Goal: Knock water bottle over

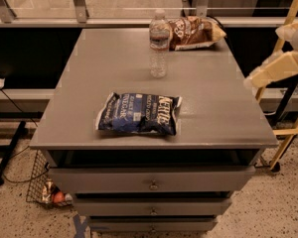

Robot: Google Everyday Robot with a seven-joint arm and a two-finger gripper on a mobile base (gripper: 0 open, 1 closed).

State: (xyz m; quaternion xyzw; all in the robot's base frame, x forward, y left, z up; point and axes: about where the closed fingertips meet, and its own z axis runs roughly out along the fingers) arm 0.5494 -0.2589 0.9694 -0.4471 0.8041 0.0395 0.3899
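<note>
Water bottle (159, 43): seen upright near the far edge of the desk (89, 83), just beside a brown chip bag (193, 32) at the far right corner | blue chip bag (139, 114): laid flat near the front edge | gripper (274, 68): held off the right edge, well apart from the bottle; it is open.

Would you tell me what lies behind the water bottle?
Behind the bottle, to its right, lies a brown chip bag; its left edge is hidden by the bottle. The gripper hangs beyond the table's right side.
</note>
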